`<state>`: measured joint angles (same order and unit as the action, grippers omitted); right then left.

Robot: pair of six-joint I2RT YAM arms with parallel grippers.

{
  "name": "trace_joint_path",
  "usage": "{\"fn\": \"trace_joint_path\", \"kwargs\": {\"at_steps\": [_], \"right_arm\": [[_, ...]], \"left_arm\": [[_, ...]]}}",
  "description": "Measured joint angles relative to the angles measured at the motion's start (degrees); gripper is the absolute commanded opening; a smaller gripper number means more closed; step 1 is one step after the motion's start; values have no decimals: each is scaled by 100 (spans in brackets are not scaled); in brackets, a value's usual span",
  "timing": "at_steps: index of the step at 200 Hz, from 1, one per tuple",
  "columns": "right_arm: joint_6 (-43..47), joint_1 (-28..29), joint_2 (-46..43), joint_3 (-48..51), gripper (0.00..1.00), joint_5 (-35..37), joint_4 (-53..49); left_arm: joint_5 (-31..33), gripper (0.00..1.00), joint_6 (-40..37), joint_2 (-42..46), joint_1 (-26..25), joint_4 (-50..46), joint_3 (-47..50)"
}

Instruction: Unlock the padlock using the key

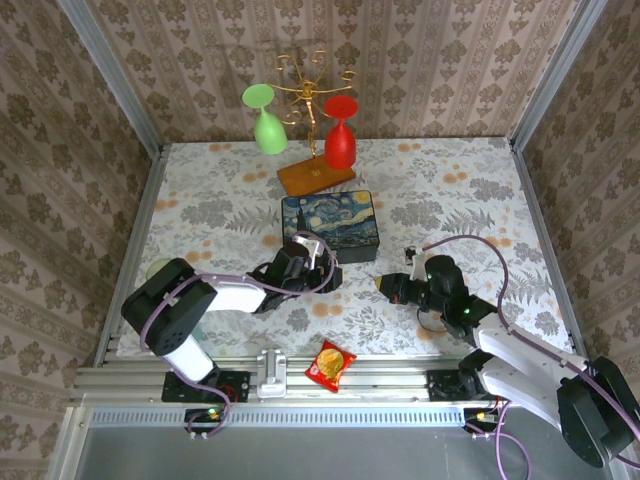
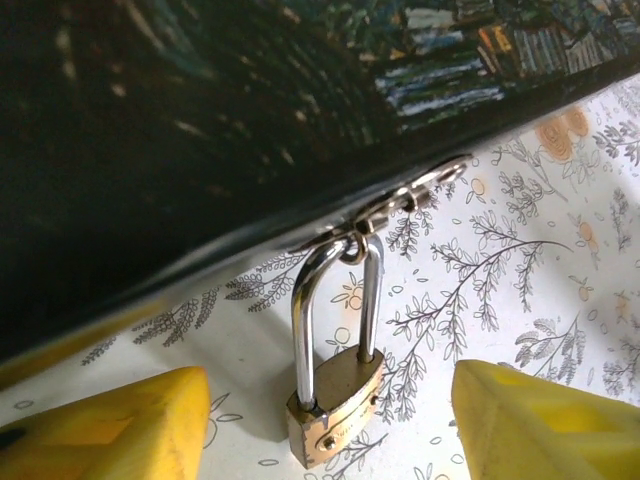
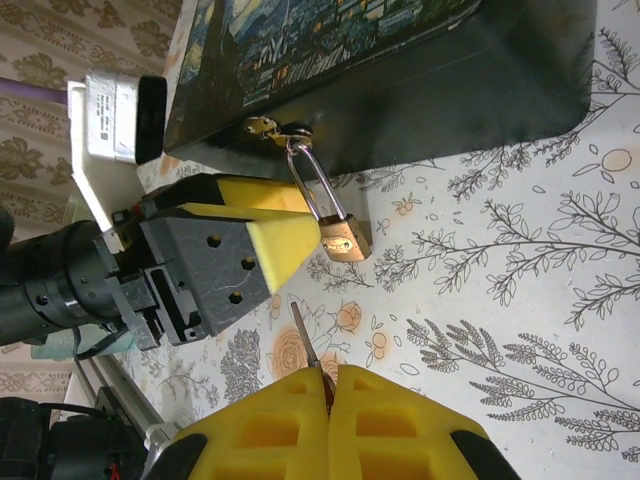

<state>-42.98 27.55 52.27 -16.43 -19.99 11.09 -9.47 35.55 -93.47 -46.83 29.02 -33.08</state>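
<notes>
Right wrist: my right gripper (image 3: 325, 385) clamped on key (image 3: 303, 330), lower centre; left gripper (image 2: 328, 400) apart astride padlock (image 3: 343, 240). Square tip first.

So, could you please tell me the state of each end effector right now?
Left end effector: open, flanking the padlock.
Right end effector: closed on the key.

One high rear overhead view; two low wrist views, both near the padlock (image 2: 335, 412)
</notes>
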Motion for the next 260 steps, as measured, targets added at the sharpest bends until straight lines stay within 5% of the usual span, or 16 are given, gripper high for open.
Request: {"fn": "trace_joint_path", "kwargs": {"at_steps": [38, 110, 201, 260], "right_arm": [[-2, -20, -11, 13, 0, 11, -17], [-2, -42, 28, 13, 0, 7, -17], [-4, -68, 155, 13, 0, 7, -17], [-26, -72, 299, 13, 0, -9, 68]], "left_arm": [[-61, 52, 114, -31, -28, 315, 0], [-168, 49, 216, -197, -98, 496, 13], [-267, 27, 472, -424, -114, 839, 236], [-223, 35, 542, -452, -116, 944, 219]]}}
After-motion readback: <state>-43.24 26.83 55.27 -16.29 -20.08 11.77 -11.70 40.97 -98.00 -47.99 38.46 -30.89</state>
